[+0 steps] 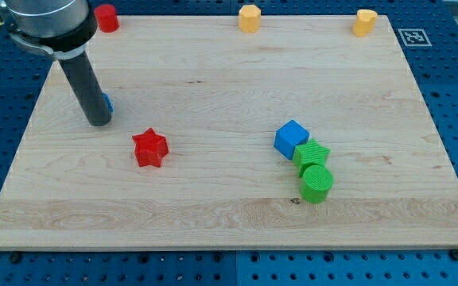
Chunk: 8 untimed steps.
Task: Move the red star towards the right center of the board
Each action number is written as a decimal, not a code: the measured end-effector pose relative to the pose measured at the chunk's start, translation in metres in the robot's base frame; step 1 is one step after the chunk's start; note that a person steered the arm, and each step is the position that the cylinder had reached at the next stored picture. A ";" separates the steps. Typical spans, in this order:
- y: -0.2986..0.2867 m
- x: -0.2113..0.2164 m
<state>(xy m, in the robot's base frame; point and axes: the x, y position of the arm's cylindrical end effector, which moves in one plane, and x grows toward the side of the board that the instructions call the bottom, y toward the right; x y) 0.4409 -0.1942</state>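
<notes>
The red star lies on the wooden board, left of centre. My tip rests on the board up and to the left of the star, a short gap away from it. A blue block is mostly hidden behind the rod; its shape cannot be made out.
A blue cube, a green star and a green cylinder cluster right of centre, touching one another. A red cylinder sits at the top left edge. A yellow block and another yellow block sit along the top edge.
</notes>
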 end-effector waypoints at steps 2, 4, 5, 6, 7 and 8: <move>0.001 0.048; 0.043 0.093; 0.066 0.085; 0.073 0.070; 0.075 0.053; 0.075 0.036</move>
<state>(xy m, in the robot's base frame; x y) 0.4772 -0.1196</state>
